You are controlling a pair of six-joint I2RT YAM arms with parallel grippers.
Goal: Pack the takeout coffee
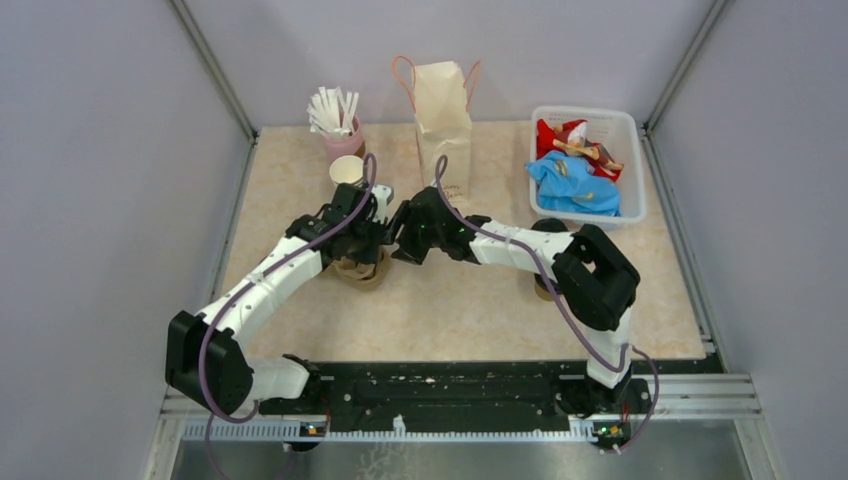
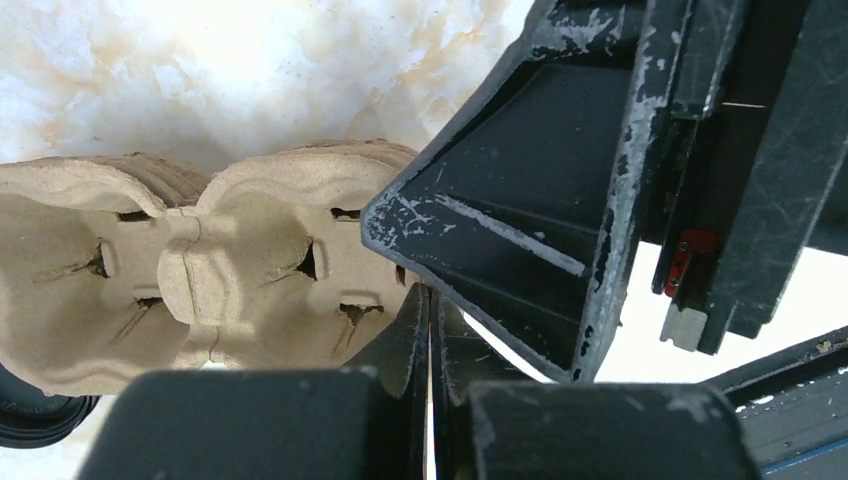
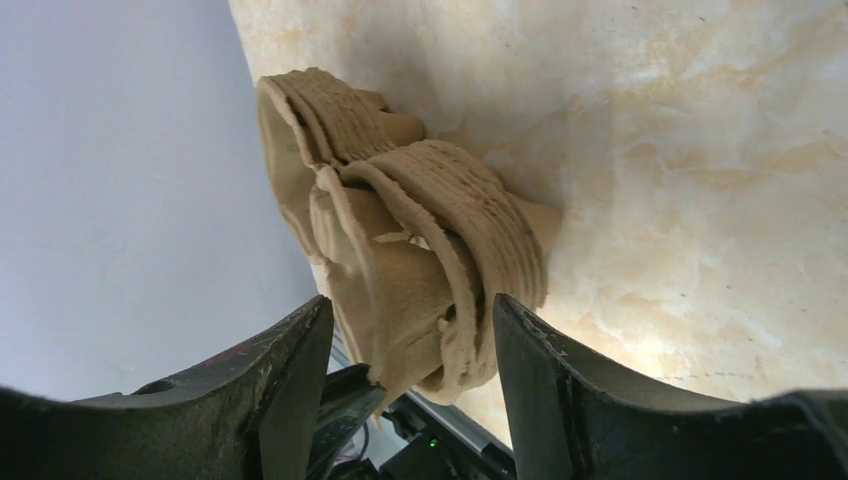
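A stack of brown pulp cup carriers lies on the table mid-left. It also shows in the left wrist view and the right wrist view. My left gripper is shut, its tips pinching the near edge of a carrier. My right gripper is open, its jaws standing on either side of the stack's end. One brown coffee cup peeks out under my right arm, mostly hidden. The other cup and both black lids are not clearly seen.
A tall paper bag stands at the back centre. A pink cup of white straws and a stack of lidless cups are back left. A white bin of snack packets is back right.
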